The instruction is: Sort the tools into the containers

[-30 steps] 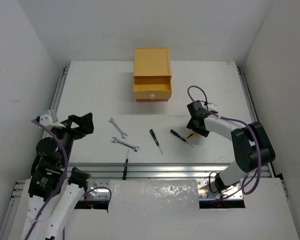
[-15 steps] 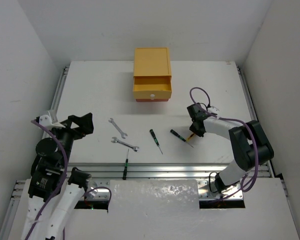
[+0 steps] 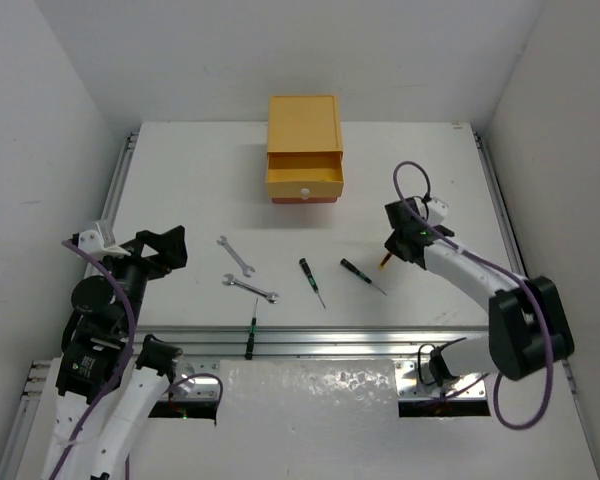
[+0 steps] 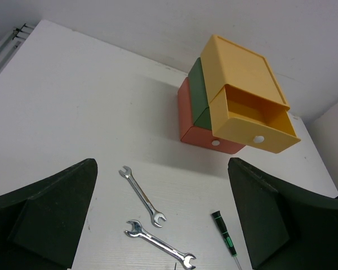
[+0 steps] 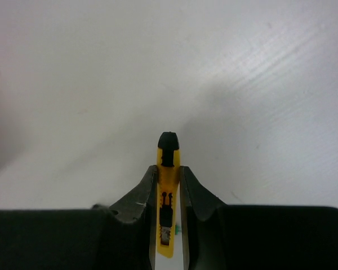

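My right gripper is shut on a short yellow-and-black tool, which stands between the fingers in the right wrist view above the white table. My left gripper is open and empty at the left, well short of the tools. Two silver wrenches lie mid-table and also show in the left wrist view. Three black screwdrivers lie nearby. The chest stands at the back with its yellow drawer open above the green and red drawers.
Metal rails run along the table's near edge, and one screwdriver lies across them. White walls close the table in on three sides. A purple cable loops above the right wrist.
The right arm has swung out to the right and stretched. Its gripper, now shut on the yellow-and-black tool, has turned and shifted slightly right, away from the nearest screwdriver. The left arm has not moved.
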You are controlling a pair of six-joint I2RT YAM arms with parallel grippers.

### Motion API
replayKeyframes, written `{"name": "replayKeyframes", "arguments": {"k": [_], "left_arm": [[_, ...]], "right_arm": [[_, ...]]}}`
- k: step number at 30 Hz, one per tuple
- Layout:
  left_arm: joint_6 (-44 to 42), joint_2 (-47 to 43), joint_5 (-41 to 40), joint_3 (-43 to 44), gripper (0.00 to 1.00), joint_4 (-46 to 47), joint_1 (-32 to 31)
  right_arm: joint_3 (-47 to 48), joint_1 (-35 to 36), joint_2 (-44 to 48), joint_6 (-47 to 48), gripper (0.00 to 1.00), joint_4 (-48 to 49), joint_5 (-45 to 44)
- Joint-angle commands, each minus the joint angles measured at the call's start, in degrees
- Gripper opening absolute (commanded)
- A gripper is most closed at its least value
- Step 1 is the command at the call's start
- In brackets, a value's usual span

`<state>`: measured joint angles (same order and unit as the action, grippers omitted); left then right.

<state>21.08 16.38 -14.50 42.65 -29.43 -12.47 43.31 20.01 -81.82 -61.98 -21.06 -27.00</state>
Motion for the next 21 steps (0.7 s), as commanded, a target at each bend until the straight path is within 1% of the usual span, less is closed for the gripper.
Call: {"name": "replayKeyframes", "arguments": {"k": [1,2,3,4,5,7,8,9,10,11,12,13,14,16,18,19,20,21], "left_arm": [[0.1,0.1,-0.5,0.1,1.00,1.7,-0.5],[0.1,0.1,-0.4,0.1,1.00,1.7,-0.5],[0.1,0.2,-0.4,0.1,1.00,1.7,-0.6],[0.1,0.4,-0.4,0.1,1.00,1.7,-0.6],[0.1,0.6,-0.4,0.1,1.00,1.7,-0.5],[0.1,0.9,-0.5,0.1,1.00,1.7,-0.6],[0.1,0.9,-0.6,0.1,1.00,1.6,-0.6],[0.2,1.1,-0.7,0.1,1.00,1.6,-0.7],[0.2,1.1,-0.8,0.1,1.00,1.6,-0.6],[0.3,1.1,-1.0,0.1,1.00,1.6,-0.6],[0.3,1.3,-1.1,0.1,1.00,1.5,-0.6],[0.3,1.2,-1.2,0.1,1.00,1.5,-0.6],[0.4,1.2,-1.3,0.1,1.00,1.5,-0.7],[0.4,1.3,-1.3,0.1,1.00,1.5,-0.6],[0.4,1.5,-1.2,0.1,1.00,1.6,-0.6],[0.3,1.7,-1.1,0.1,1.00,1.6,-0.6],[0.1,2.3,-0.9,0.1,1.00,1.7,-0.6],[0.0,2.6,-0.7,0.1,1.00,1.7,-0.6]], "right_arm": [[1.8,0.4,9.2,9.3,0.06,6.8,3.0],[0.8,0.6,10.7,16.3,0.06,13.3,6.1],[0.8,0.7,11.8,19.8,0.06,15.9,13.0],[1.0,0.6,13.8,25.4,0.05,18.2,16.6],[2.2,1.3,14.7,27.1,0.05,20.7,18.7],[4.8,1.9,17.6,27.8,0.03,21.9,20.4],[5.5,1.9,18.4,27.3,0.03,25.0,22.0],[6.7,1.9,18.5,26.2,0.03,25.9,24.0],[10.1,2.0,17.9,22.7,0.04,26.1,24.2],[12.0,2.3,16.9,20.5,0.04,24.1,23.1],[14.1,2.6,15.7,18.1,0.04,22.7,19.7],[17.5,3.0,12.8,13.2,0.05,20.6,18.1],[18.8,3.5,11.4,10.5,0.06,18.8,15.9],[21.2,5.2,7.8,3.0,0.06,18.2,10.3],[22.8,7.6,5.8,0.4,0.06,19.1,5.5],[25.7,9.8,4.6,0.1,0.07,19.7,3.4],[27.9,10.9,1.3,-0.2,0.08,18.5,-0.2],[30.7,11.7,-0.5,-0.6,0.09,17.4,-1.4]]}}
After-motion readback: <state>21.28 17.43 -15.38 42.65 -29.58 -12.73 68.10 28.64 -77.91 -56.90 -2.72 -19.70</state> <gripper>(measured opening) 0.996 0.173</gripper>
